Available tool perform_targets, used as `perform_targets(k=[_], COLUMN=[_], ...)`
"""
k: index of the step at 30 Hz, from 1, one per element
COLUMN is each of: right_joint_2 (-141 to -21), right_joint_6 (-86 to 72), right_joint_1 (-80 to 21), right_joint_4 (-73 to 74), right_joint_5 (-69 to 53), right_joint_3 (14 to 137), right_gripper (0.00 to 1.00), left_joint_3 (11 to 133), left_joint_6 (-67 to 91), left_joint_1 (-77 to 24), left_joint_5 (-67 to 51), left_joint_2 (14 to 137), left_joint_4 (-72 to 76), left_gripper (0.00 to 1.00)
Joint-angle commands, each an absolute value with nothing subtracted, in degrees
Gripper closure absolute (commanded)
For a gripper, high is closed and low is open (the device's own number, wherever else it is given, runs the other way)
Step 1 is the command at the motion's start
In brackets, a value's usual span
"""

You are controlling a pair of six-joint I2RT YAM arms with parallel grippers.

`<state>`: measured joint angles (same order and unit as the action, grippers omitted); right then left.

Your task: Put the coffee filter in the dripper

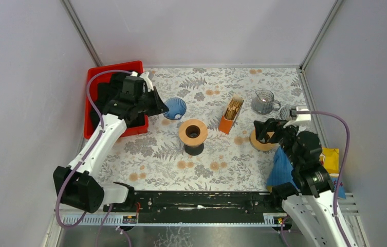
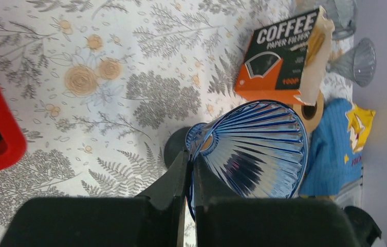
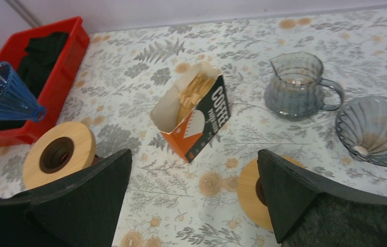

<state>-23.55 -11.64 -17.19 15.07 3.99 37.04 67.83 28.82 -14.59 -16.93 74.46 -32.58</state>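
Coffee filters (image 1: pixel 234 107), brown paper, untaken in orange-and-black carton (image 1: pixel 226 124) at mid-surface; blue ribbed translucent dripper (image 2: pixel 255 149) clenched, tilted, in left claw (image 2: pixel 191 163) toward far-left corner; right claw (image 3: pixel 194 157) spread wide, empty; placement outstanding.

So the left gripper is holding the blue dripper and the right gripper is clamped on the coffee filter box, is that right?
Not quite. The left gripper does hold the blue dripper, but the right gripper is open and empty. The coffee filter box stands free on the table ahead of it, as the right wrist view shows.
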Motion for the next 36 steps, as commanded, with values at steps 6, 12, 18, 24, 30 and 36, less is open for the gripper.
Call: perform_targets(k=[6,12,18,24,30,36], right_joint_2=[-38.59,-45.80,-51.06,-55.70,-59.30,-64.24], right_joint_6=[-13.54,-15.92,-18.06,-20.32,-21.37,-20.92], right_joint_1=[-17.12,-17.16,-17.13,-17.37,-18.80,-22.18], right_joint_4=[20.24,20.65,18.72,15.83,13.30,12.95], right_joint_5=[-8.80,-16.70,-21.98,-26.72,-29.30,-30.21], right_joint_3=[50.36,54.17,55.93,57.14,58.68,62.19], right_gripper=[0.01,0.05,0.11,0.15,0.16,0.17], left_joint_3=[73.19,73.50,74.86,74.67,74.52,74.40], left_joint_6=[27.09,27.77,27.54,27.25,26.90,26.64], left_joint_1=[-21.68,-26.52,-30.76,-31.90,-31.99,-31.98], left_joint_5=[-19.10,-16.39,-12.72,-10.10,-9.49,-9.39], left_joint_2=[72.95,73.35,75.04,76.57,77.90,78.73], left_joint_4=[-37.43,-37.78,-39.33,-39.89,-39.87,-39.49], left_gripper=[0.97,0.98,0.98,0.98,1.00,1.00])
